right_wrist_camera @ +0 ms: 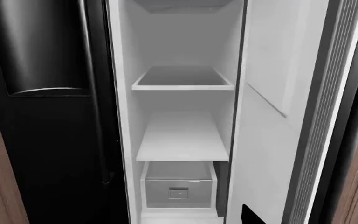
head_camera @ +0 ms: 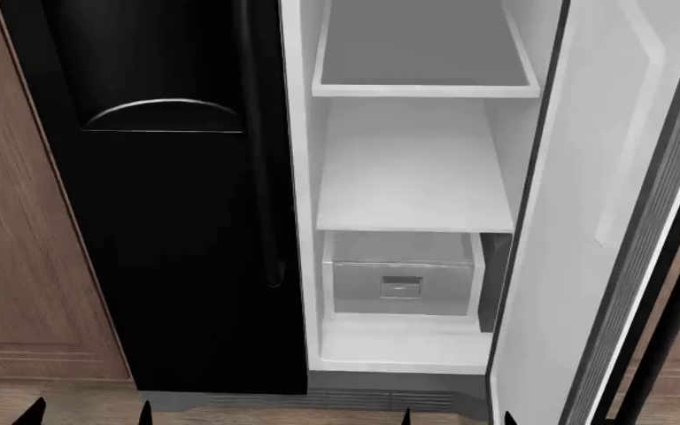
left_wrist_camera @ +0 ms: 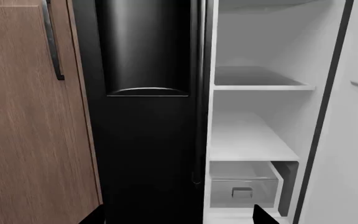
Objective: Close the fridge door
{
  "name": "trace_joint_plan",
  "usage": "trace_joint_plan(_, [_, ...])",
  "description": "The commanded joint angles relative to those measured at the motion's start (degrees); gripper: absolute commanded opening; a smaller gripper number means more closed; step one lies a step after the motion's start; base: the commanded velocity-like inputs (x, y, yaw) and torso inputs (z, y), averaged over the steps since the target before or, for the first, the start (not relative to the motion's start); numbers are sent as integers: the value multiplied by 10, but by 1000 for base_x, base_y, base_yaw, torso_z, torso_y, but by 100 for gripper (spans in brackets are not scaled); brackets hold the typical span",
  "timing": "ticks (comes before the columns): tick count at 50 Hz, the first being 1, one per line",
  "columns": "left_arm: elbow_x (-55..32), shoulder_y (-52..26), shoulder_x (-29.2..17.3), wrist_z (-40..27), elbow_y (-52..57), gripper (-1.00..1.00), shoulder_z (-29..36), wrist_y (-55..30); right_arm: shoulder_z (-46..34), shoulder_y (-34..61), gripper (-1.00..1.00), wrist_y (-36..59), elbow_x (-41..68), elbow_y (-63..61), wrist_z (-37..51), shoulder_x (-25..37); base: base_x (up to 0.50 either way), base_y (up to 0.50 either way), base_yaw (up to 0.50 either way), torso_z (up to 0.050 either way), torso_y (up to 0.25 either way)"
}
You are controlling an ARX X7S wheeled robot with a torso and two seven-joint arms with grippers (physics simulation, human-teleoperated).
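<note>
The fridge door (head_camera: 576, 221) stands wide open at the right of the head view, its white inner liner facing the compartment and its grey ribbed gasket edge (head_camera: 659, 266) turned toward me. The same fridge door (right_wrist_camera: 278, 116) fills the right of the right wrist view and shows as a white panel (left_wrist_camera: 356, 140) in the left wrist view. My left gripper (head_camera: 88, 413) is open, low in front of the black dispenser door, only its tips showing. Just as low, before the open compartment, is my right gripper (head_camera: 456, 416), open and empty. Neither touches the door.
White shelves (head_camera: 417, 208) and a clear drawer (head_camera: 402, 279) fill the open fridge compartment. The black door with the arched dispenser recess (head_camera: 163, 115) is shut beside it. A brown wood cabinet door (head_camera: 15, 266) with a dark handle stands at the far left. Wood floor lies below.
</note>
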Motion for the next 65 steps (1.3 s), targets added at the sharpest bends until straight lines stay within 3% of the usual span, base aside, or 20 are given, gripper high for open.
trace_joint_plan(1, [-8,0,-8,-9,-5,100,9,5,-8,-1,100,-1,7,0,8,7,0,0,0,0,0])
trace_joint_plan(19, [-37,-14,-31,-55,7,100,25,-11,-42,6,100,17,38,-8,41,31,0,-9,0,0,0])
trace_joint_plan(65, [-56,-16,-66,-77,5,100,73,-5,-78,13,100,34,74,-17,80,61,-76,-500,0,0,0])
